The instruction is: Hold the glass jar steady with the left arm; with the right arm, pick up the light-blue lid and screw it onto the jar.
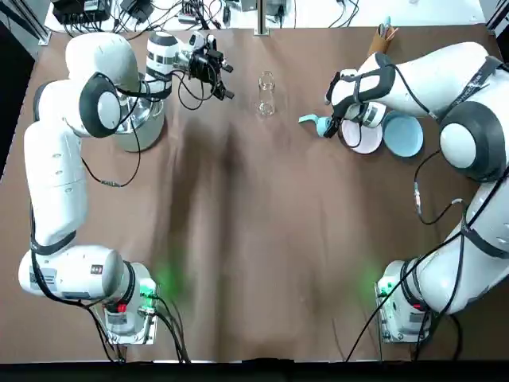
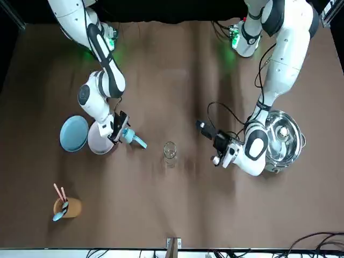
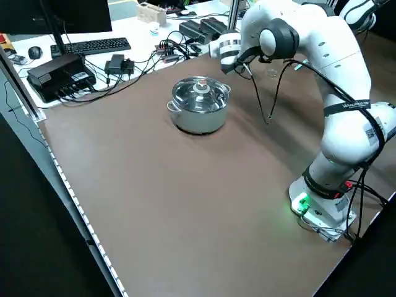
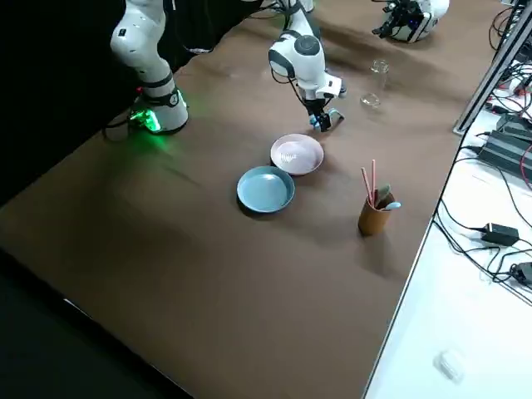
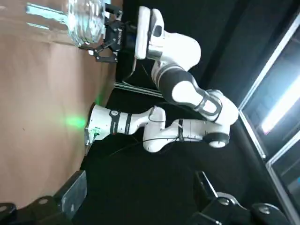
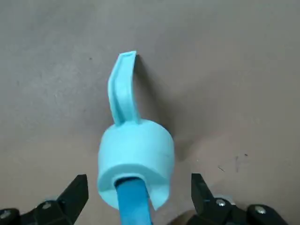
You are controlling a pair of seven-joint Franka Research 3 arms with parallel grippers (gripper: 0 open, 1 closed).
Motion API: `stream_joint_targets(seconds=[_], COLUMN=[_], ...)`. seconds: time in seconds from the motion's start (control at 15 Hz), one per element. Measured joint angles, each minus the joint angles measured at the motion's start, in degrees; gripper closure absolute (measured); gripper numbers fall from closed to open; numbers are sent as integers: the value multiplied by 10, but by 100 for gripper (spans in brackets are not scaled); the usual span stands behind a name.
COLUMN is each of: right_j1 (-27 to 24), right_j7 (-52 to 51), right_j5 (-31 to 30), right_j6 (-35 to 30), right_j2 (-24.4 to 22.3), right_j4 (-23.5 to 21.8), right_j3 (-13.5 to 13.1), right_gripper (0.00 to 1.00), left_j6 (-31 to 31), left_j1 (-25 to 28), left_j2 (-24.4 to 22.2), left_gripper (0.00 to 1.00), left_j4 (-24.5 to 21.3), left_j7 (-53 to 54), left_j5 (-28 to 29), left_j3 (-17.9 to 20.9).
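The clear glass jar [image 1: 266,93] stands upright and uncapped at the far middle of the table, also seen in the front view [image 2: 170,152]. My left gripper [image 1: 227,81] hovers open just to its left, fingers pointed at it and not touching. The light-blue lid [image 6: 136,161], with a strap sticking out, lies on the table right of the jar [image 1: 320,124]. My right gripper [image 6: 138,180] is low over the lid and open. Its fingers [image 6: 77,190] stand on either side with a small gap to the lid.
A steel pot with its lid [image 1: 140,119] sits at the far left behind the left arm. A pink plate [image 1: 363,137] and a blue plate [image 1: 402,134] lie right of the lid. A brown cup of utensils [image 1: 382,37] stands at the far right.
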Motion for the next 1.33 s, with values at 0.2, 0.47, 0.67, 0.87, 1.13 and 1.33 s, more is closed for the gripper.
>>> stream_joint_targets(seconds=[0.2, 0.47, 0.67, 0.87, 1.13, 1.33], right_j1=[3, 4, 4, 4, 4, 4], right_j7=[0, 0, 0, 0, 0, -2], right_j5=[12, 16, 17, 17, 17, 17], right_j6=[6, 7, 8, 8, 9, 9], right_j2=[2, 3, 4, 4, 3, 3], right_j4=[0, 0, 0, 0, 1, 2], right_j3=[7, 7, 7, 7, 7, 7], right_gripper=[3, 3, 5, 12, 32, 33], left_j6=[-15, -17, -16, -3, 15, 29], left_j1=[9, 6, -6, -16, -21, -27], left_j2=[5, 8, 20, 30, 33, 37], left_gripper=[0, 0, 0, 0, 0, 0], left_j4=[0, 0, 0, 0, 1, 1], left_j7=[47, 122, 312, 451, 576, 680], left_j5=[8, 9, 9, 9, 9, 9], left_j3=[0, 0, 0, -1, -1, -1])
